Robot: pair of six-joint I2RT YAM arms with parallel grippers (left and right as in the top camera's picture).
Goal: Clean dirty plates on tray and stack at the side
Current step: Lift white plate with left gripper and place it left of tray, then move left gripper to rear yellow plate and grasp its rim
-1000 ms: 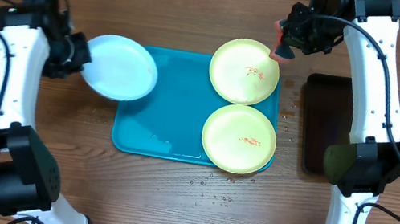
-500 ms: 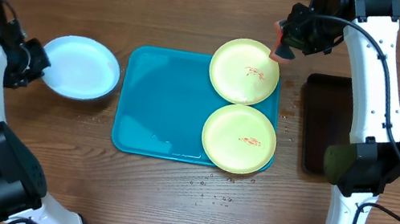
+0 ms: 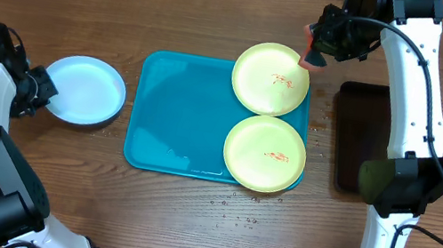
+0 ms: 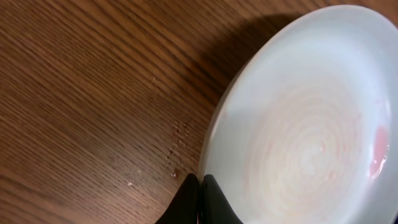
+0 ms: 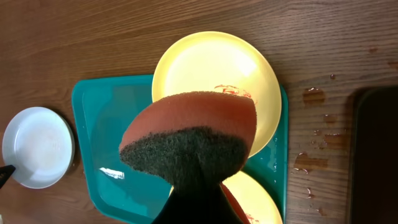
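Observation:
The pale blue-white plate [image 3: 85, 90] is held tilted over the wood left of the turquoise tray [image 3: 177, 117]. My left gripper [image 3: 40, 92] is shut on its left rim; the left wrist view shows the fingers [image 4: 200, 190] pinching the plate's [image 4: 305, 124] edge, a faint pink smear inside. Two yellow-green plates with red-orange smears lie on the tray's right side, one far [image 3: 271, 78], one near [image 3: 265, 153]. My right gripper [image 3: 317, 50] is shut on the red-and-grey sponge [image 5: 193, 134] and holds it above the far plate's [image 5: 214, 65] right rim.
A glossy black tray [image 3: 356, 138] lies right of the turquoise tray. Water droplets [image 3: 238, 212] dot the wood in front of the tray and between the two trays [image 5: 314, 96]. A cardboard wall runs along the table's back edge.
My left gripper carried the blue-white plate leftward off the tray and lowered it toward the wood at the side. The right arm and sponge have not moved.

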